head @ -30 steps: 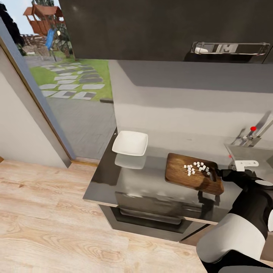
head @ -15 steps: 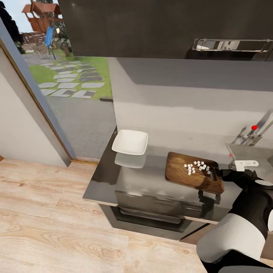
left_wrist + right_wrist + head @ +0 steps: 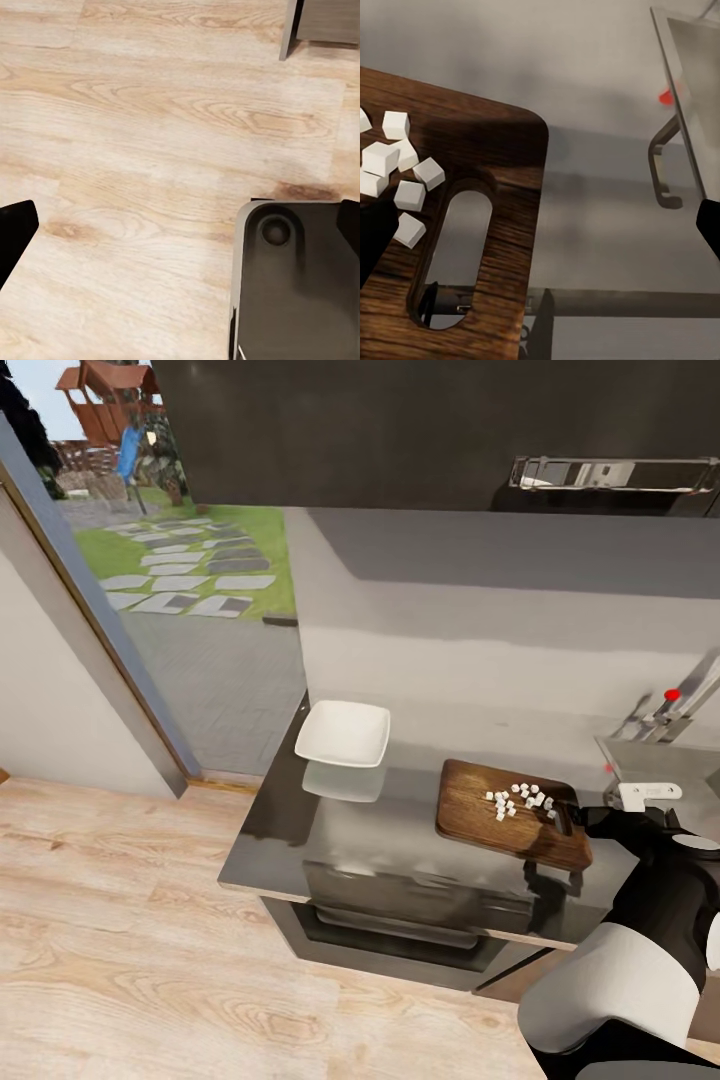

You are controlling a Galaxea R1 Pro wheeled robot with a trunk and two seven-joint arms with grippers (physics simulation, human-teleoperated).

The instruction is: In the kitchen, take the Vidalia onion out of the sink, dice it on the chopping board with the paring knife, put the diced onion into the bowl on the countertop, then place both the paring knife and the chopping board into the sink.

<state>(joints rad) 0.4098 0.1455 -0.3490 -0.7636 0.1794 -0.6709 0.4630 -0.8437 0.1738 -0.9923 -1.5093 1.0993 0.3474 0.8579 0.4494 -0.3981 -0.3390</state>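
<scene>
The chopping board lies on the grey table, with the diced onion heaped as small white cubes on the half nearer the sink. The white bowl sits on the same table, well apart from the board toward the window end, and holds nothing that can be seen. The right gripper hangs over the board's handle end, its black arm reaching in from the sink side; in the right wrist view the slot-shaped handle hole lies between the two dark fingertips, which stand wide apart, so the jaws are released and grasp nothing. A small dark shape beside the cubes may be the paring knife, but I cannot tell. The left gripper points at the wooden floor, its jaws also spread wide.
</scene>
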